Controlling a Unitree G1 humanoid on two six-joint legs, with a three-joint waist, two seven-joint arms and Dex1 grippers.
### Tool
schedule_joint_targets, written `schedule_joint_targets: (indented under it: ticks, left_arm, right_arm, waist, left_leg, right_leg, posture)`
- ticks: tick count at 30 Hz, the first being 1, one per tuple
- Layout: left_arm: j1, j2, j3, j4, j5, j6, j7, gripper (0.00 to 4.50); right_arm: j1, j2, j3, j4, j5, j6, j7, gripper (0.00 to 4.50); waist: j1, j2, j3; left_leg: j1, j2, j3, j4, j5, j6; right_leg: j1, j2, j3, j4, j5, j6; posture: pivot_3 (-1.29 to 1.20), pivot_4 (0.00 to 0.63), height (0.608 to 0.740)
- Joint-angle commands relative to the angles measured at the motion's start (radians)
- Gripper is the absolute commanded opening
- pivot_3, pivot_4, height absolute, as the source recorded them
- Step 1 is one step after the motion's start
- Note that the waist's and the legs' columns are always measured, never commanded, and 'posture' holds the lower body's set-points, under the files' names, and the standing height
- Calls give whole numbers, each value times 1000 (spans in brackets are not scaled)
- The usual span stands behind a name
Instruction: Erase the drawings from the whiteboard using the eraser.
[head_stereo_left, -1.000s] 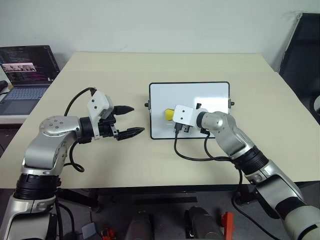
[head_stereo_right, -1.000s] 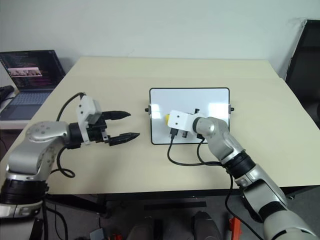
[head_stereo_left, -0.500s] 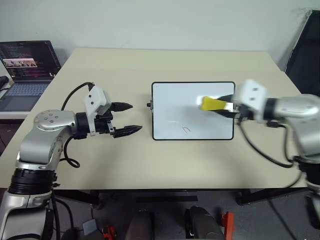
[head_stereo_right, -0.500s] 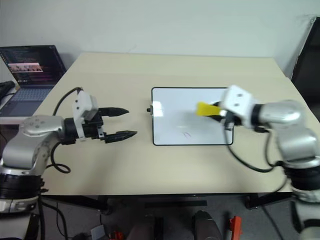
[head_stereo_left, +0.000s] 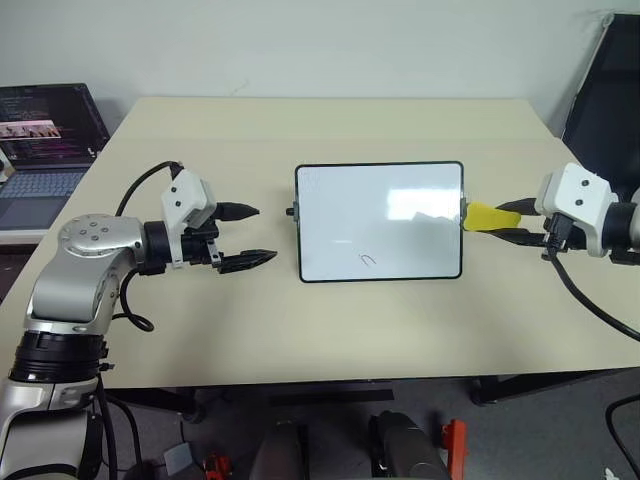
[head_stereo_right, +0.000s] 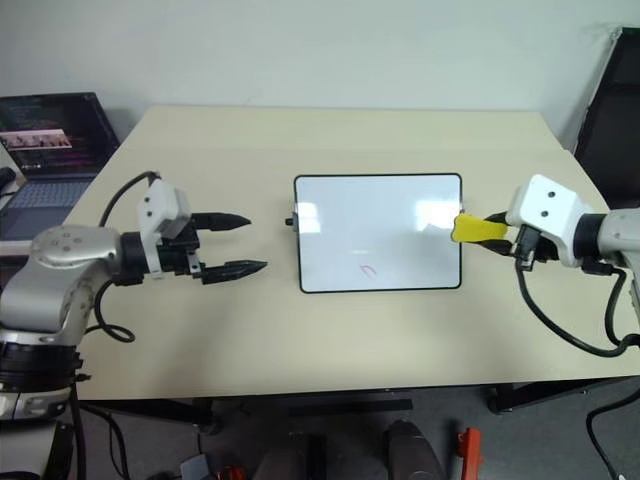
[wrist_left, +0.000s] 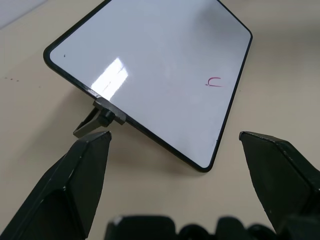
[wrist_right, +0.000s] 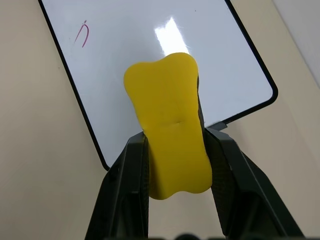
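Note:
The whiteboard (head_stereo_left: 380, 220) lies flat in the middle of the table. One small reddish squiggle, the drawings (head_stereo_left: 367, 260), sits near its front edge and also shows as a mark (wrist_left: 214, 82) in the left wrist view. My right gripper (head_stereo_left: 505, 222) hovers just off the board's right edge, raised above the table, shut on the yellow eraser (head_stereo_left: 484, 217). The eraser (wrist_right: 170, 130) is clamped between both black fingers in the right wrist view. My left gripper (head_stereo_left: 250, 235) is open to the left of the board, level with its side knob (wrist_left: 105, 114), holding nothing.
A laptop (head_stereo_left: 45, 135) with a lit screen stands on a side surface at the far left. A dark chair (head_stereo_left: 605, 90) is at the back right. Bare tabletop (head_stereo_left: 330, 320) surrounds the board on every side.
My right gripper has swung with the eraser from the board's lower middle up and off its right edge, uncovering the reddish squiggle. The left gripper has drawn back a little to the left; the camera shifted slightly.

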Motion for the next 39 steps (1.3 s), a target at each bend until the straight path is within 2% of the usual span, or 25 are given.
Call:
schedule_joint_targets:
  ticks: [1,12,16,23,30,39]
  left_arm:
    - [5,8,22,-31,-5,-6,4,4500]
    - [15,5,28,-46,-12,0,15,4500]
    - [13,-12,6,-49,-9,-2,22,4500]
    - [40,-50,-24,-67,-1,2,29,4500]
    - [40,-70,-45,-87,-5,14,29,4500]
    - [49,-80,-55,-117,-9,35,27,4500]
  right_arm:
    - [-20,-21,-4,-7,12,-26,1,1273]
    - [-74,19,47,11,19,-25,-25,1273]
    - [-102,160,100,-34,33,12,-119,1273]
    - [-164,338,275,78,-169,-40,-317,1273]
    - [-204,440,362,175,-241,-95,-362,1273]
    - [-219,496,401,266,-293,-81,-377,1273]
  waist:
    - [0,0,0]
    - [1,0,0]
    - [-2,0,0]
    - [2,0,0]
    - [3,0,0]
    - [2,0,0]
  left_leg:
    - [0,0,0,0,0,0]
    - [0,0,0,-1,0,0]
    - [1,0,0,-1,0,0]
    - [0,0,0,-1,0,0]
    - [0,0,-1,-1,0,0]
    - [0,0,-1,-1,0,0]
  right_leg:
    - [0,0,0,0,0,0]
    - [0,0,0,0,0,0]
    - [0,0,0,1,2,-4]
    - [-1,0,0,1,3,-5]
    - [-1,0,-1,1,3,-5]
    - [-1,0,-1,2,3,-5]
  posture:
    - [0,150,740]
    - [0,150,740]
    - [0,150,740]
    - [0,150,740]
    - [0,150,740]
    - [0,150,740]
